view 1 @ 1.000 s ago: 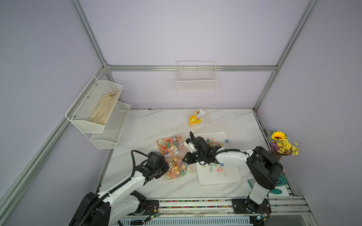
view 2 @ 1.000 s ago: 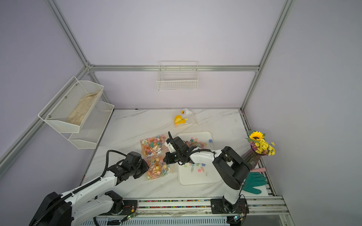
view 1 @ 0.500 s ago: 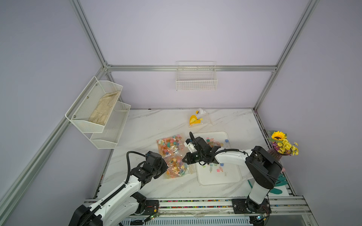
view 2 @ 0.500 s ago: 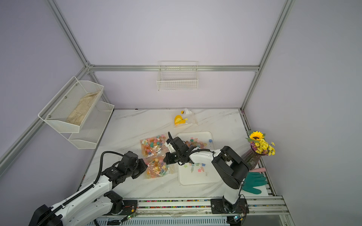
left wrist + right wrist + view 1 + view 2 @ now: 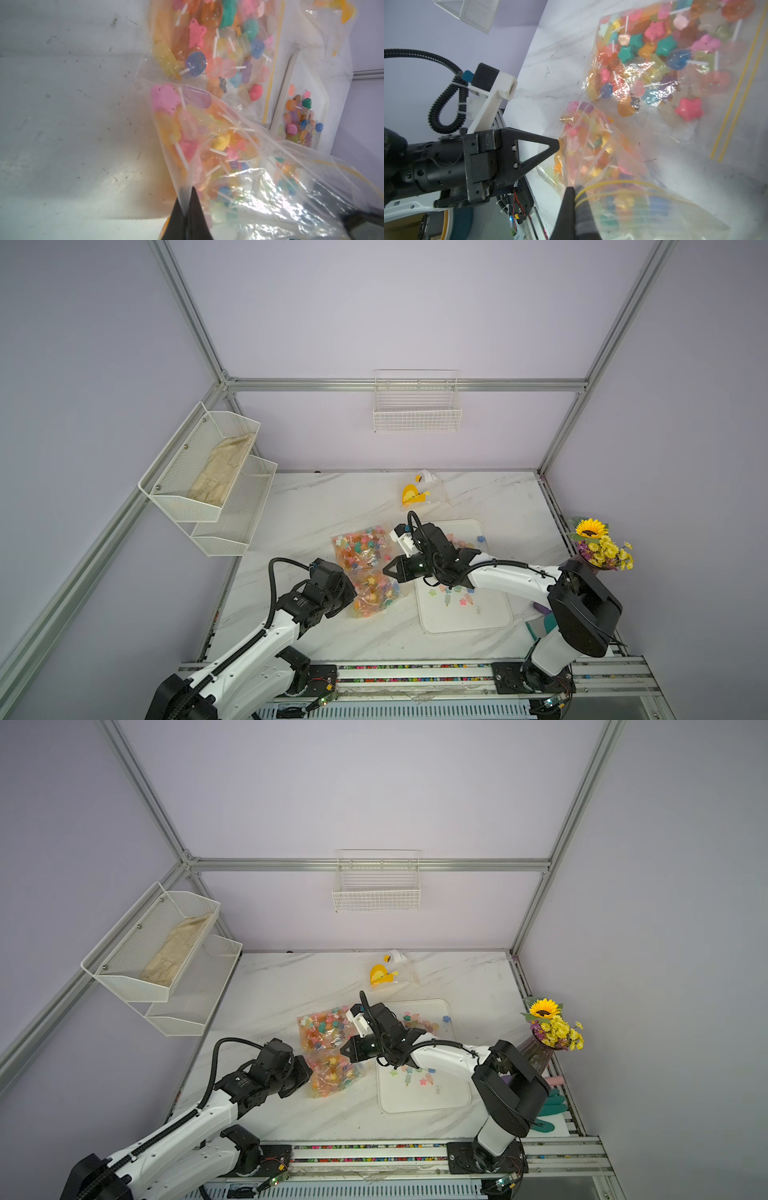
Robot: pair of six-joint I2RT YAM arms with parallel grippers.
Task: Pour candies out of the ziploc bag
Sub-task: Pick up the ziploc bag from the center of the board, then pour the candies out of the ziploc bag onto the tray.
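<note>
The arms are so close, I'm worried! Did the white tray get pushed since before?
No. The white tray lies where it was, with the same gap to the flower bouquet and the table's front rail.

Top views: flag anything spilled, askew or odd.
Candies lie scattered loose on the white tray, one blue candy apart near its far corner. A crumpled bag lies at the back of the table. Nothing looks damaged.

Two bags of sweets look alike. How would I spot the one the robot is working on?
On the marble table, left of the white tray, are two clear bags of colourful stick sweets. Take the bag nearer the front rail. Unlike its neighbour, both arms grip it: the left pincer at a corner, the right pincer at its yellow-striped opening.
</note>
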